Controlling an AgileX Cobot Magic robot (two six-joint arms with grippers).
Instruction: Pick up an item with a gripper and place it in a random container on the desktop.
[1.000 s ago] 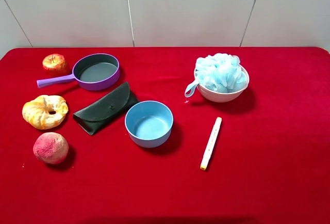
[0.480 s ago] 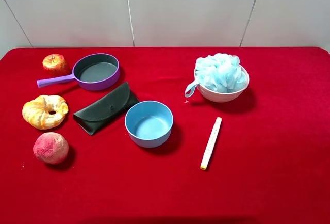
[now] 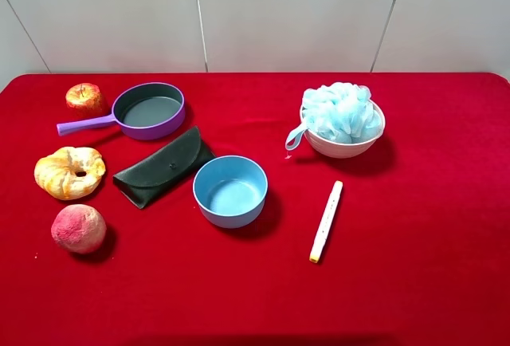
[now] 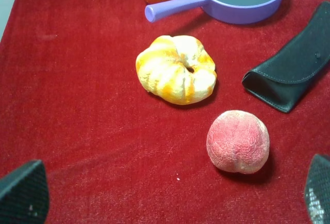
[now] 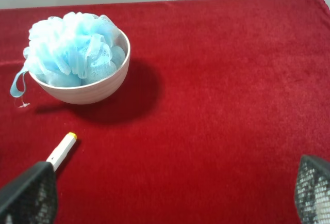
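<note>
The light blue mesh pouf (image 3: 341, 112) sits inside the pale pink bowl (image 3: 344, 145) at the back right of the red desktop (image 3: 414, 226); its loop cord hangs over the bowl's left rim. The right wrist view shows the pouf (image 5: 75, 48) in the bowl (image 5: 85, 91) too. No arm shows in the exterior high view. My right gripper (image 5: 170, 198) is open and empty, well back from the bowl. My left gripper (image 4: 170, 203) is open and empty, well back from the peach.
A white marker (image 3: 326, 220) lies in front of the pink bowl. A blue bowl (image 3: 230, 190) stands mid-table, with a black case (image 3: 163, 167) and a purple pan (image 3: 148, 110) to its left. An apple (image 3: 84, 97), a bread ring (image 3: 69, 171) and a peach (image 3: 78, 228) lie at the left.
</note>
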